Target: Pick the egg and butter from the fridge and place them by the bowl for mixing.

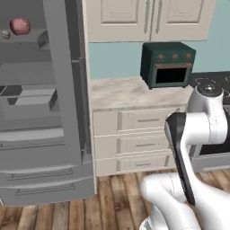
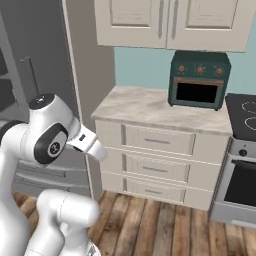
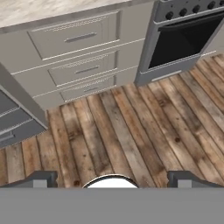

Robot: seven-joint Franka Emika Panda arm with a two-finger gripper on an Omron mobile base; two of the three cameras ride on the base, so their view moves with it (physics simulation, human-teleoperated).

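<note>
The fridge (image 1: 45, 112) fills the left of the left base view, grey, its door open on grey shelves and drawers. At the upper left of that frame a small pale egg (image 1: 6, 34) sits on the top shelf just beside a lumpy red-pink chunk (image 1: 20, 25). To the right, a marble counter (image 1: 126, 92) over cream drawers (image 1: 134, 141) carries a dark green toaster oven (image 1: 168, 64); a stove (image 2: 242, 150) stands at far right. In the hand view the gripper (image 3: 112, 178) points at the wooden floor (image 3: 131, 131), its fingers wide apart, holding nothing.
</note>
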